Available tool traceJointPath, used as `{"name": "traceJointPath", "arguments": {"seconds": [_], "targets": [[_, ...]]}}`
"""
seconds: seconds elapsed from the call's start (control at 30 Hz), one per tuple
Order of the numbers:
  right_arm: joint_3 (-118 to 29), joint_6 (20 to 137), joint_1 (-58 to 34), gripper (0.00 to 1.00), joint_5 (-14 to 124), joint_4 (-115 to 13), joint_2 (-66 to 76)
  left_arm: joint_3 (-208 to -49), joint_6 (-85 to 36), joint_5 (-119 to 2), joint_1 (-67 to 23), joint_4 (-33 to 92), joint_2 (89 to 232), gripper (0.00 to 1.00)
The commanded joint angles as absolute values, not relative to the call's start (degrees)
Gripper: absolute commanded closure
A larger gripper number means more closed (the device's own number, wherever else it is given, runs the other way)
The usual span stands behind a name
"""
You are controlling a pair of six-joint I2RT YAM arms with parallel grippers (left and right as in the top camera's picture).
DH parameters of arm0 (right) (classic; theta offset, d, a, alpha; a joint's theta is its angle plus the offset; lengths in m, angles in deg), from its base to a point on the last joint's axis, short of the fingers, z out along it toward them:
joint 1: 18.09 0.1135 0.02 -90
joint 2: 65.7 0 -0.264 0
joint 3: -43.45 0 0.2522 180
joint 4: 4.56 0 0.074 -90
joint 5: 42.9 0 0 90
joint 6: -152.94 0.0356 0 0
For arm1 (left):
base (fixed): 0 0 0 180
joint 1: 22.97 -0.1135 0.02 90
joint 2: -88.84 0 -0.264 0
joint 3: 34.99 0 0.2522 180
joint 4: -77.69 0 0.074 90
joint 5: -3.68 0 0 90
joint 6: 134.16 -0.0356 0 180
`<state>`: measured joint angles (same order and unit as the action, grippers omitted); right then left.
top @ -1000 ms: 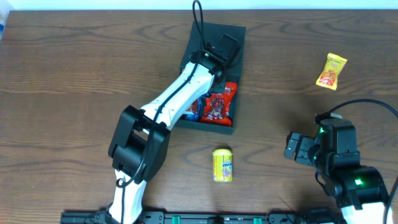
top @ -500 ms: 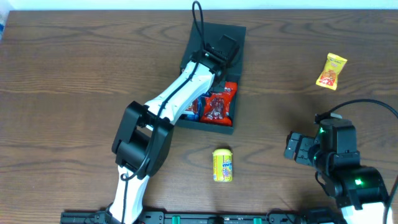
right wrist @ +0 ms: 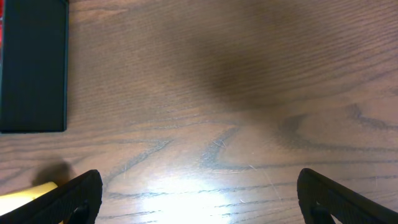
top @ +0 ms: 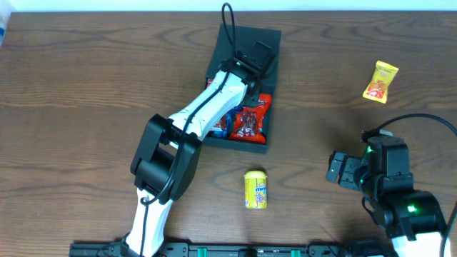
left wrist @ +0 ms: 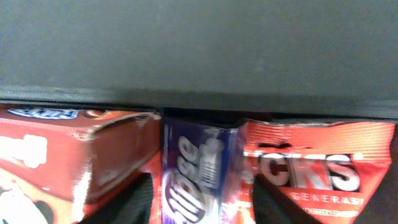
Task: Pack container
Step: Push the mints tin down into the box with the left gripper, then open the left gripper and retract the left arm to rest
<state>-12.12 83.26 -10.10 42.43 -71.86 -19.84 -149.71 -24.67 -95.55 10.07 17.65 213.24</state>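
Across the left half of the wooden table [top: 71, 107], we see the left arm reaching diagonally into the container [top: 270, 43], which lies at mid-table toward the far edge. It is a matte, dark teal-black square box, and its flap lid lies open and flat behind it. The wrist view shows three snacks against its dark wall [left wrist: 199, 43]: a red box [left wrist: 68, 149], a blue packet [left wrist: 199, 168] and a red packet [left wrist: 317, 168]. The left gripper [left wrist: 202, 208] has one finger on each side of the blue packet, but we cannot tell whether it is pinching it. Nearer us lies a yellow cylinder [top: 255, 189]. Further right, the right gripper [top: 339, 169] rests with fingers spread wide, holding nothing. A yellow-and-red sachet [top: 380, 81] lies far right.
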Motion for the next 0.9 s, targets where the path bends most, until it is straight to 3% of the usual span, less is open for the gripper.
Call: {"name": "traceJointPath", "arguments": {"seconds": [0.0,0.4,0.6,0.67,0.87], "targets": [[-12.20,82.60,-10.51,0.01,42.21,-71.93,-19.99,-151.03,-24.43,-97.01,9.13,17.36,213.94,0.45],[-12.20,82.60,-10.51,0.01,42.19,-71.93,-19.99,-160.38,-24.50,-97.49,10.40,8.21,212.14,0.37],[-12.20,82.60,-10.51,0.01,42.19,-71.93,-19.99,-160.58,-24.43,-98.68,11.12,5.93,203.12,0.19],[-12.20,82.60,-10.51,0.01,42.19,-71.93,-19.99,-160.32,-24.43,-101.06,11.42,3.70,198.31,0.04],[-12.20,82.60,-10.51,0.01,42.21,-71.93,-19.99,-148.27,-24.43,-110.43,11.84,4.43,180.67,0.04]]}}
